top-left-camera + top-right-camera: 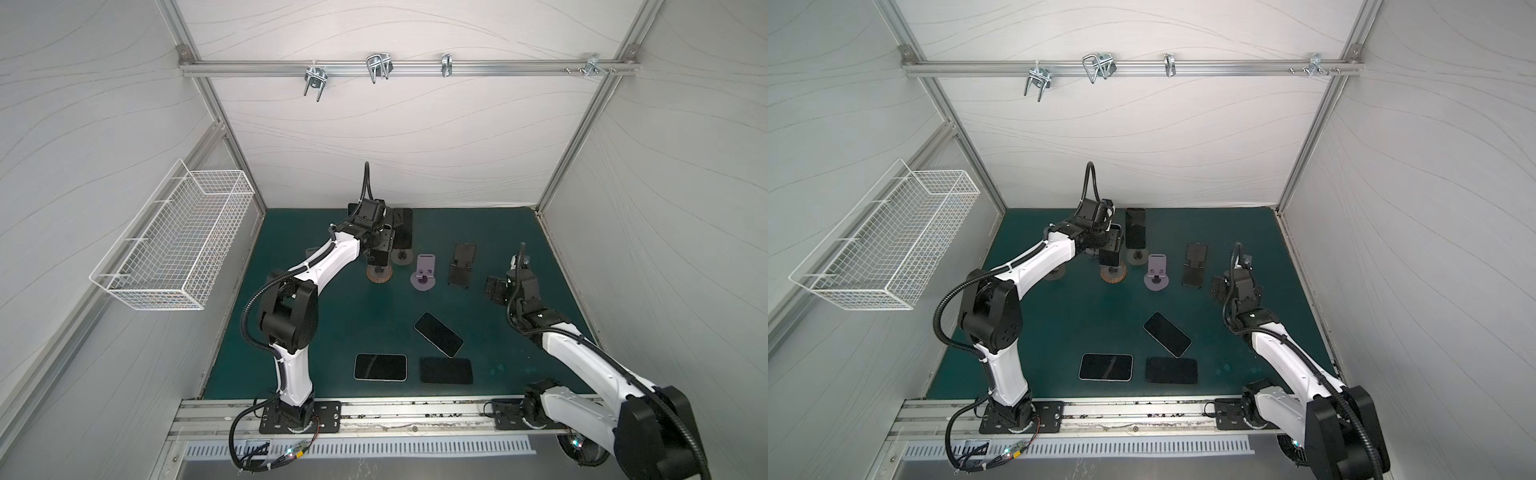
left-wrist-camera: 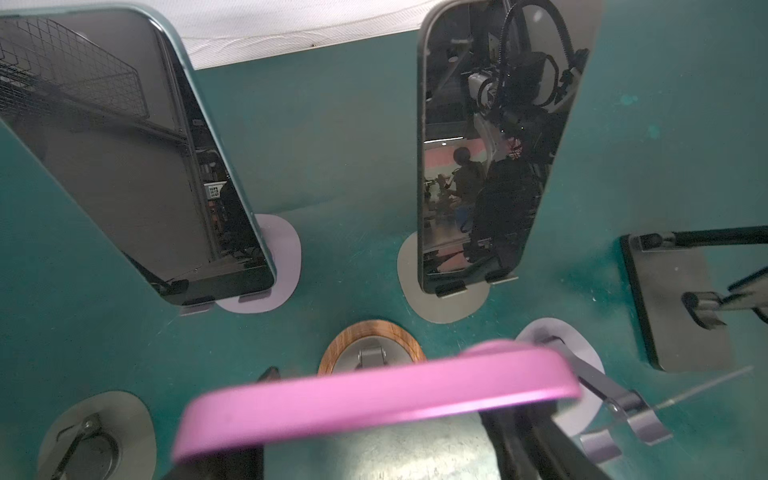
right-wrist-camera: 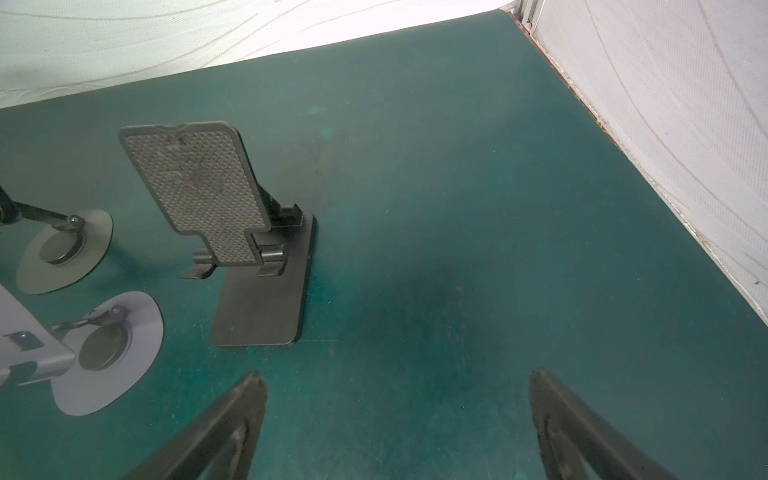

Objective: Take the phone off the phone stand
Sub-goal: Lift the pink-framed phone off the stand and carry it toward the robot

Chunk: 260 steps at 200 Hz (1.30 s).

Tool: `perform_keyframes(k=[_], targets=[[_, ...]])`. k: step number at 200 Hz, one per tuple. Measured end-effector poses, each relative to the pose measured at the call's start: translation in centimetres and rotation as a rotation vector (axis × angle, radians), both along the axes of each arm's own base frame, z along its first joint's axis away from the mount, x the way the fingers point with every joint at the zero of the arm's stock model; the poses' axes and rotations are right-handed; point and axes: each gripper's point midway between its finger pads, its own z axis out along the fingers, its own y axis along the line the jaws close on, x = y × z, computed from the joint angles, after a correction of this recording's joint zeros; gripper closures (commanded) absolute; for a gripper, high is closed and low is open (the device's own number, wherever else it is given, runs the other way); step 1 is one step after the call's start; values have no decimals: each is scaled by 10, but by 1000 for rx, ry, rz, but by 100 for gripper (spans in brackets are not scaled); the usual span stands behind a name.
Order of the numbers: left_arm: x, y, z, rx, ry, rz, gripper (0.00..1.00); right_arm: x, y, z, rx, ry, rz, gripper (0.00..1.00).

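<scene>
Clamping pink phone [image 2: 332, 411] in left gripper [image 2: 386, 419], right gripper [image 3: 398, 377] gaping empty, phones [image 1: 438, 334] [image 1: 380, 367] [image 1: 446, 370] [image 2: 137, 158] [image 2: 478, 158], three flat, seemingly two propped

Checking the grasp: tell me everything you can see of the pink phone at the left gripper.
The pink phone shows only its smooth, rounded pink edge, slightly blurred, lying crosswise and a little tilted. The left gripper's dark fingers are shut on it. It is over the wood-ringed stand; contact there and its screen are hidden.
</scene>
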Motion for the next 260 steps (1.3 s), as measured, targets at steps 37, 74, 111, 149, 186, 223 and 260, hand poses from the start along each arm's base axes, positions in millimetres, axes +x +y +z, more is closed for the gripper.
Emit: perform_keyframes(k=[37, 74, 111, 149, 186, 223, 260], targets=[[-9, -1, 21, -25, -19, -18, 32, 0, 0, 0, 0, 1, -1, 1], [-24, 0, 51, -47, -50, -53, 32, 0, -1, 0, 1, 1, -3, 1], [-55, 0, 54, -41, -29, -138, 31, 0, -1, 0, 6, 0, -10, 1], [-98, 4, 34, -14, 56, -237, 31, 0, -2, -1, 8, 1, -13, 1], [-138, 2, 15, -25, 137, -364, 32, 0, -2, -2, 10, 4, -15, 1], [-172, -3, -15, -28, 232, -501, 33, 0, -2, -2, 10, 4, -15, 1], [-197, -8, -33, 1, 283, -607, 33, 0, -2, -2, 10, 5, -15, 1]])
